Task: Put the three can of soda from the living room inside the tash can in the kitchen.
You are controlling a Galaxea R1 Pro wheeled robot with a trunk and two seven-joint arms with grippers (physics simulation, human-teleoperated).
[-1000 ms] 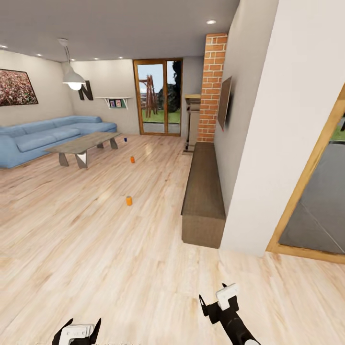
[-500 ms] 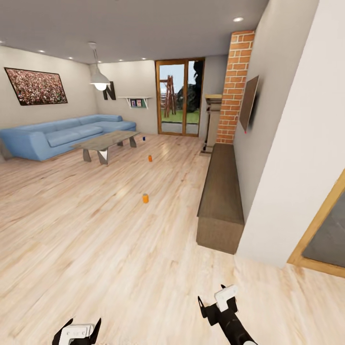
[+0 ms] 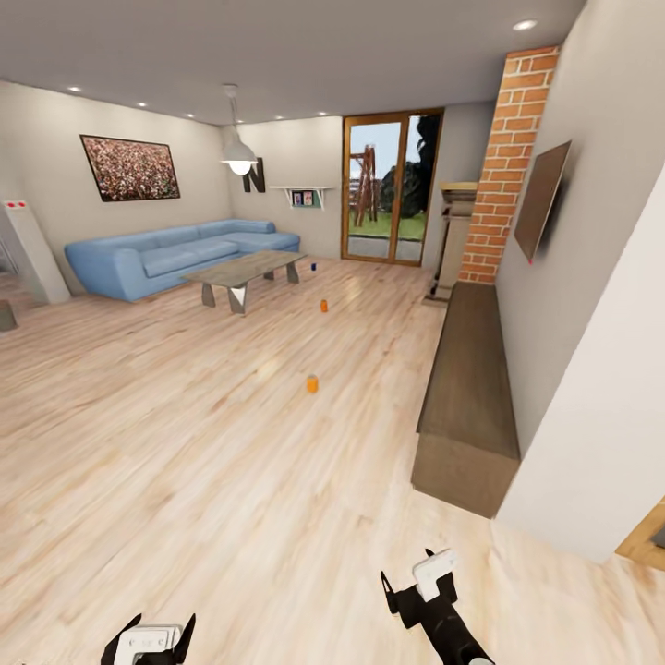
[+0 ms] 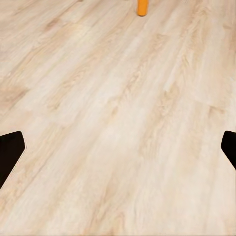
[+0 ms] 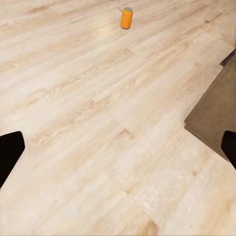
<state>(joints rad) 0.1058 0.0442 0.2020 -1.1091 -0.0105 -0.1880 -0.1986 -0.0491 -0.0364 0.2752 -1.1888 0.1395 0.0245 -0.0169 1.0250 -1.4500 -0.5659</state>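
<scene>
From the head view, the landmark is the grey coffee table (image 3: 242, 274), standing in front of the blue sofa (image 3: 175, 256) on the pale wood floor (image 3: 185, 462). Three soda cans stand upright on that floor, well apart from one another. The near orange can (image 3: 312, 383) is well out from the table, towards the robot. The second orange can (image 3: 323, 306) is closer to the table, off its right side. The blue can (image 3: 313, 268) stands just past the table's far end, towards the glass door (image 3: 388, 189). A long dark bench (image 3: 469, 388) runs along the right wall, well away from the table. The left gripper (image 3: 148, 637) and right gripper (image 3: 420, 582) hang low over bare floor, empty.

In the left wrist view, the left gripper's dark fingertips (image 4: 10, 152) sit spread wide at the edges, holding nothing; an orange can (image 4: 142, 7) stands ahead.

In the right wrist view, the fingertips (image 5: 10, 152) are likewise spread and empty, with an orange can (image 5: 126, 17) upright ahead and the bench corner (image 5: 216, 113) beside.
</scene>
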